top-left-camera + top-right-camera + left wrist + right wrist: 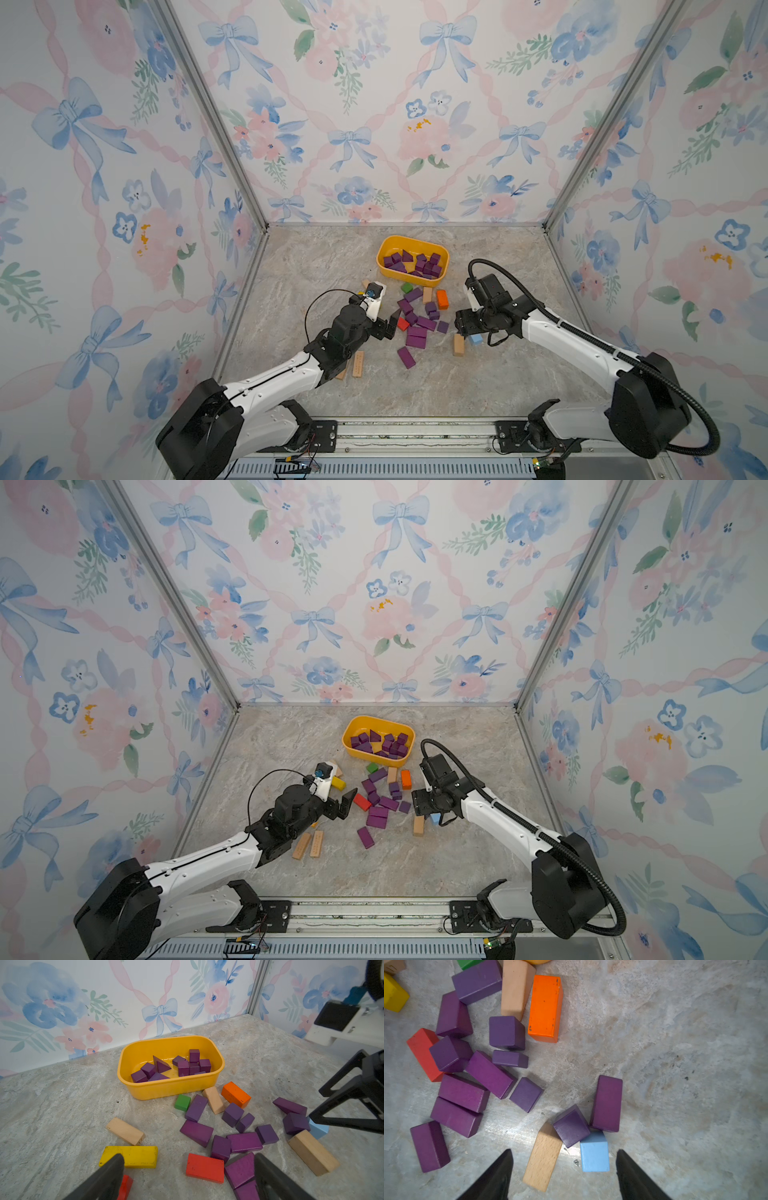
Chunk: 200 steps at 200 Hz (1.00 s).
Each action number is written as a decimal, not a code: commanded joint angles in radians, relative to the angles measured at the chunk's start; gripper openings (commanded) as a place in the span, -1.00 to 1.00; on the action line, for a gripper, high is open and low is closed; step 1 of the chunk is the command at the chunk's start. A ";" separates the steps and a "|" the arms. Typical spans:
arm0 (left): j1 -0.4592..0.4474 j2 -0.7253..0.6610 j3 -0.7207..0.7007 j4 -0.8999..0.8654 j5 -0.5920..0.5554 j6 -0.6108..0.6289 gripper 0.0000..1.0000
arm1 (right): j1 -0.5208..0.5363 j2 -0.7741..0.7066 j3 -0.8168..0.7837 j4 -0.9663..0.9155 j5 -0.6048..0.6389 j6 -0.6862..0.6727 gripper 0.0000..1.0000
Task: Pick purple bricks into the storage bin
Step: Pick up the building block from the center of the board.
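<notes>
Surface: a grey marbled tabletop (316,266), boxed in by walls of floral wallpaper (374,104) with blue bows.
Storage bin: the yellow storage bin (411,281) sits toward the far middle of the tabletop, one long side facing the arms; the left wrist view shows it too (170,1088).
In the bin: about a dozen purple bricks (194,1065), cubes and wedges, some stacked at one end.
Loose on the table: more purple pieces lie in a loose cluster (415,322) just in front of the bin, between the two grippers, and many touch one another. A lone purple block (406,357) lies apart, nearer the arms.
Right gripper: the right gripper (563,1151) hovers over the cluster's right edge, jaws apart with nothing held.
Below it: a tilted purple cube (571,1126) touches a purple bar (607,1103). It is pressed against a light blue cube (595,1153) on one side and a tan bar (543,1157) on the other.
Left gripper: the left gripper (189,1155) is raised at the cluster's left edge, jaws spread wide and empty.
Ahead of it: a red block (204,1167) lies flat against purple pieces, with a yellow bar (128,1156) just beside it.
Between cluster and bin: a green cube (182,1102), a tan block (214,1100) and an orange block (235,1095) lie close to the bin's near wall.
By the left arm: two tan bars (316,843) lie side by side, partly under the arm.
</notes>
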 commanded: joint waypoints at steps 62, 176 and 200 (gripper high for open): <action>-0.006 0.029 -0.126 0.198 0.032 0.037 0.96 | 0.030 0.124 0.099 -0.067 0.091 0.037 0.46; -0.005 -0.062 -0.262 0.365 0.059 0.108 0.96 | 0.043 0.179 0.133 -0.103 0.135 0.095 0.43; -0.006 -0.058 -0.263 0.365 0.051 0.097 0.96 | 0.048 0.193 0.129 -0.101 0.164 0.118 0.39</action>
